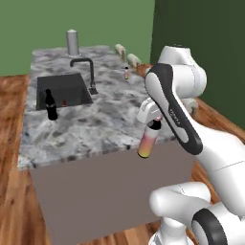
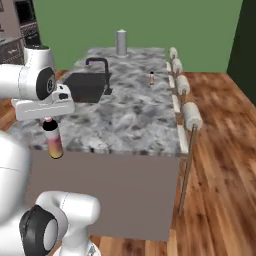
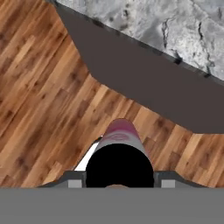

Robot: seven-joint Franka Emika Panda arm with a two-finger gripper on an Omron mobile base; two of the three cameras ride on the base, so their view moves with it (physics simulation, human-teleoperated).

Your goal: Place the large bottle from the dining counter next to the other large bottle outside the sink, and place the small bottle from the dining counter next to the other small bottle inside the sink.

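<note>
Just off the near edge of the desk (image 1: 95,139), the large bottle (image 1: 147,142) hangs upright from the hand (image 1: 154,125), whose fingers are closed partway on its dark cap end; below it lies wooden floor (image 3: 39,100), not marble. I judge the carry should lift it over the edge, keep it vertical, and set it down beside the other large bottle (image 1: 50,105), which stands at the near left corner of the sink (image 1: 62,90), outside the basin. The faucet (image 1: 86,72) rises near that route. The small bottle (image 1: 127,72) waits far back, and a grey canister (image 1: 72,42) stands behind the sink.
</note>
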